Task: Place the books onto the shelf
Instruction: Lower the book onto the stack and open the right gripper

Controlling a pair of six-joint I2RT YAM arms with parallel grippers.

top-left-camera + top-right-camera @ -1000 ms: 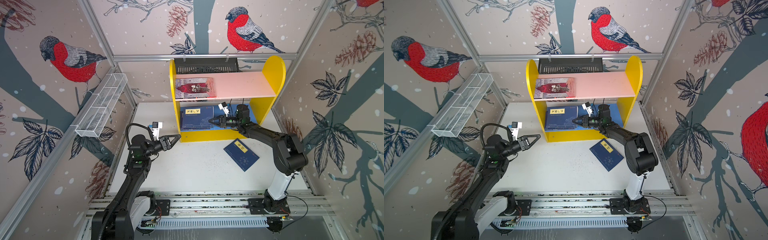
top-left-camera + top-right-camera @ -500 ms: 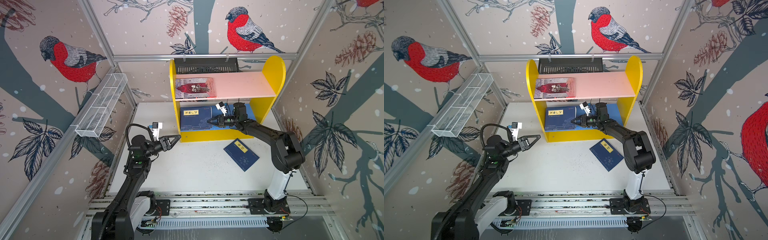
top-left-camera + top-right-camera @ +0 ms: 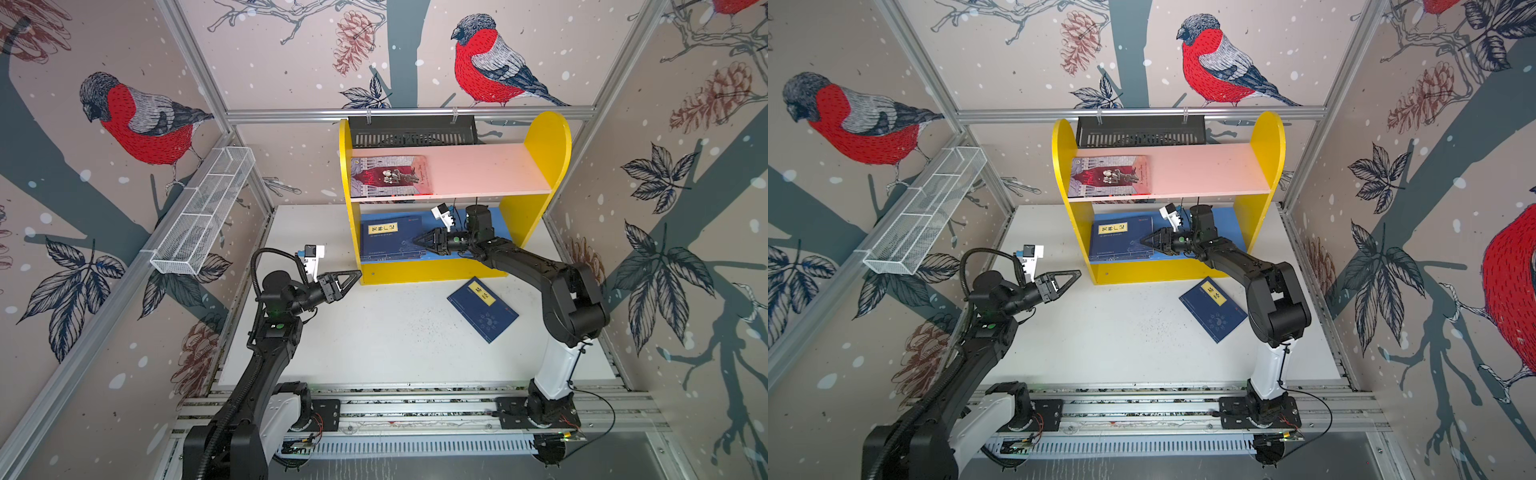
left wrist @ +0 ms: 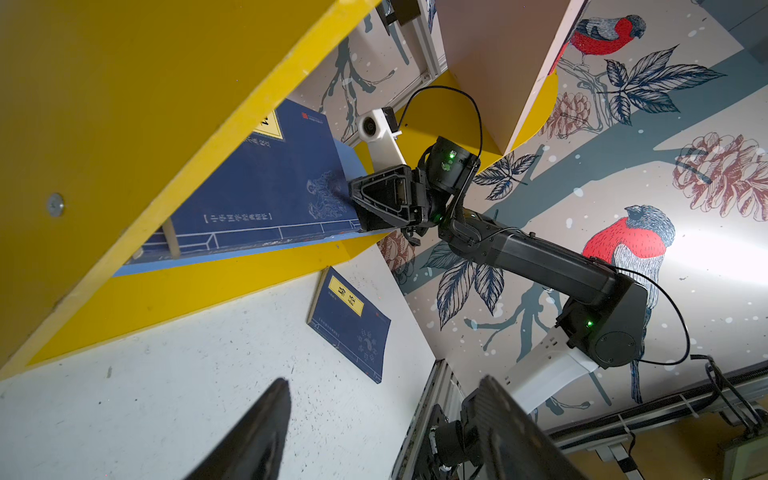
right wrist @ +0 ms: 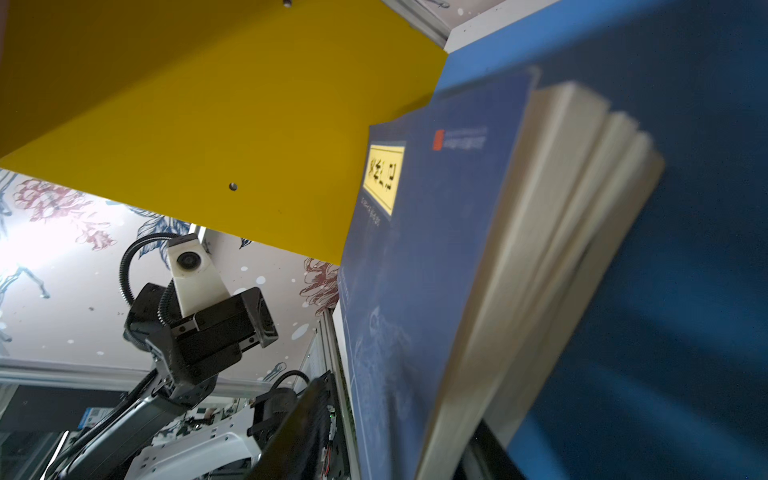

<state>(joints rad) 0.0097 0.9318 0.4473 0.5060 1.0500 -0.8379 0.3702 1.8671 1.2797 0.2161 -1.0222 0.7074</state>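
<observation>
The right claw (image 3: 415, 241), pressed together a second earlier, had spread at the edge of the navy stack (image 3: 388, 239) on the blue board (image 3: 502, 222) of the shelf (image 3: 415, 272), so that stack was judged released. The left claw (image 3: 356, 274) hung spread and empty; one book (image 3: 482, 307) remained on the worktop (image 3: 374, 340), to be shelved next.
</observation>
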